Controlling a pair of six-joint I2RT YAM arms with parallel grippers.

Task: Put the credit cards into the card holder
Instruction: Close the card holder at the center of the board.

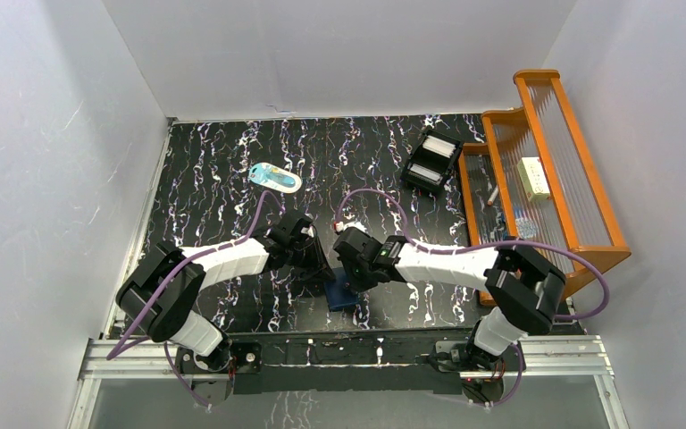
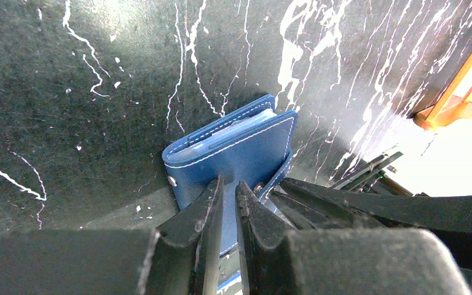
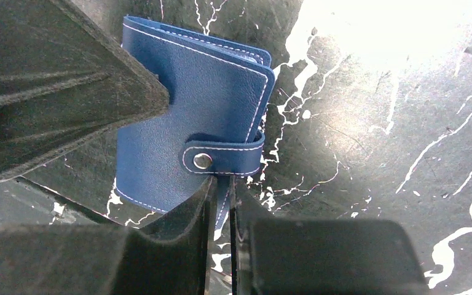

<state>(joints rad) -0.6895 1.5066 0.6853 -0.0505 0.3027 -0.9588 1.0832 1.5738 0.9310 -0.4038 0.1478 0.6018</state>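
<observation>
You are pinching the left side of the folded card holder (image 2: 233,153) with your left gripper (image 2: 228,206) and nipping it under the fastened snap tab (image 3: 204,161) with your right gripper (image 3: 220,200), lower centre overhead. The credit cards (image 1: 440,146) are lying well apart, toward upper right.

Robotics lab bench: white booth walls (image 1: 54,134), marbled black tabletop (image 1: 205,170), aluminium rail (image 1: 339,353) bearing left arm (image 1: 223,259) and right arm (image 1: 447,262).

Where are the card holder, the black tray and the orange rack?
card holder (image 3: 178,104), right wrist view, on its navy front cover.
black tray (image 1: 431,160), top view, on the divider between its two compartments.
orange rack (image 1: 537,76), top view, on its far top rail.
</observation>
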